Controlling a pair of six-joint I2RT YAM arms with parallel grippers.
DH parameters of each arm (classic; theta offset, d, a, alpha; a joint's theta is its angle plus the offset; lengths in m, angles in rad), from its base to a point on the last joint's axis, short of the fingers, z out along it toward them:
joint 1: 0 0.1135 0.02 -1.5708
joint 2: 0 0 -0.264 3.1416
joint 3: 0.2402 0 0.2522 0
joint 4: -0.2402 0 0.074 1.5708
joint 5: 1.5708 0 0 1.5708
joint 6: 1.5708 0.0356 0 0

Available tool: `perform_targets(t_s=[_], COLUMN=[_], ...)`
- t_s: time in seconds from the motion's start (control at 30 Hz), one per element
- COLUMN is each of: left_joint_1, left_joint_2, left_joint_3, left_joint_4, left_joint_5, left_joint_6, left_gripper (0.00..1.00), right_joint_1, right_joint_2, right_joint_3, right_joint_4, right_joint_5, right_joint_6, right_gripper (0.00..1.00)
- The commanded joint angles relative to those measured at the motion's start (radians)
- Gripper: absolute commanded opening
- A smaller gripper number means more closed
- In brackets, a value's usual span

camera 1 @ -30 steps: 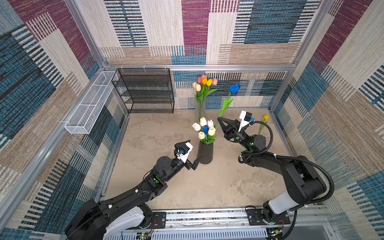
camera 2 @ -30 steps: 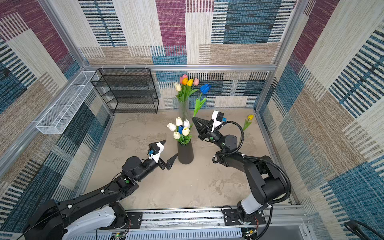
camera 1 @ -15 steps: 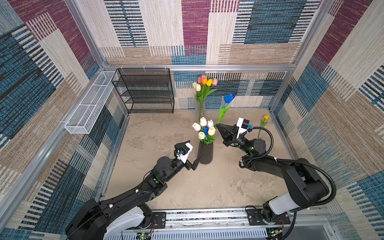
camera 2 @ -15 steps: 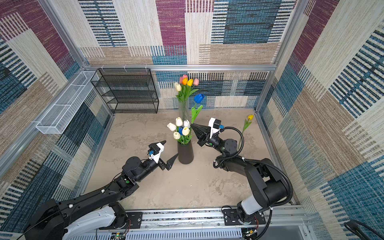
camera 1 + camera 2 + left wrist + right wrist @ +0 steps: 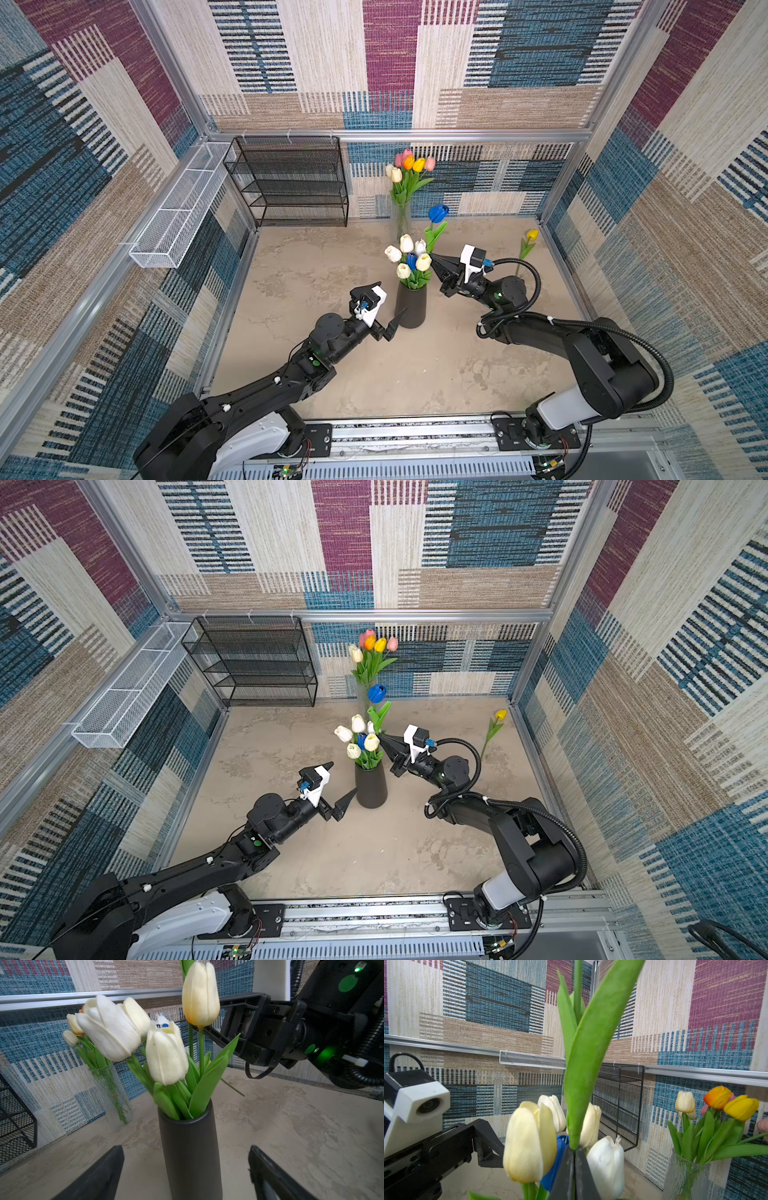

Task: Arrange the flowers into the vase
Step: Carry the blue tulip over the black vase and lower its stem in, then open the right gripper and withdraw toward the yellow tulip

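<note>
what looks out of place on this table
One yellow tulip stands alone near the right wall, in neither the black vase nor the glass vase. How it stays upright cannot be told.

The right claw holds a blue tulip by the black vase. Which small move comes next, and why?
Probably lower the right claw toward the mouth of the black vase, feeding the stem in. It is shut on the blue tulip, which stands upright beside the white tulips, head above them. The left claw is open, flanking the vase.
</note>
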Motion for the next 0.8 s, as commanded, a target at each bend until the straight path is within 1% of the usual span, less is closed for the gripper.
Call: perform_targets(t_s=[0.0, 0.1, 0.3, 0.37, 0.4, 0.43, 0.5, 0.53, 0.77], left_joint_1=[0.0, 0.0, 0.0, 0.0, 0.0, 0.0, 0.0, 0.0, 0.0], left_joint_2=[-0.003, -0.002, -0.005, -0.002, 0.001, 0.004, 0.009, 0.01, -0.01], left_joint_3=[-0.006, -0.011, -0.017, -0.021, -0.022, -0.021, -0.019, -0.017, -0.021], left_joint_4=[0.043, 0.048, 0.05, 0.059, 0.063, 0.064, 0.066, 0.066, 0.049], left_joint_5=[-0.007, -0.009, -0.015, -0.017, -0.017, -0.017, -0.015, -0.013, -0.021], left_joint_6=[0.009, 0.008, 0.012, 0.012, 0.011, 0.012, 0.013, 0.015, 0.025], left_gripper=[0.96, 0.96, 0.96, 0.96, 0.96, 0.96, 0.96, 0.96, 0.96], right_joint_1=[0.0, 0.0, 0.0, 0.0, 0.0, 0.0, 0.0, 0.0, 0.0], right_joint_2=[0.015, 0.02, -0.001, -0.014, -0.019, -0.023, -0.034, -0.039, -0.12], right_joint_3=[-0.011, -0.023, -0.043, -0.052, -0.05, -0.047, -0.04, -0.039, -0.038], right_joint_4=[-0.011, -0.012, -0.076, -0.09, -0.1, -0.117, -0.139, -0.145, -0.257], right_joint_5=[-0.018, -0.028, -0.018, -0.009, -0.006, -0.006, 0.0, 0.006, 0.052], right_joint_6=[-0.013, -0.008, -0.041, -0.045, -0.044, -0.046, -0.05, -0.051, -0.095], right_gripper=[0.0, 0.0, 0.0, 0.03, 0.05, 0.11, 0.28, 0.33, 0.43])
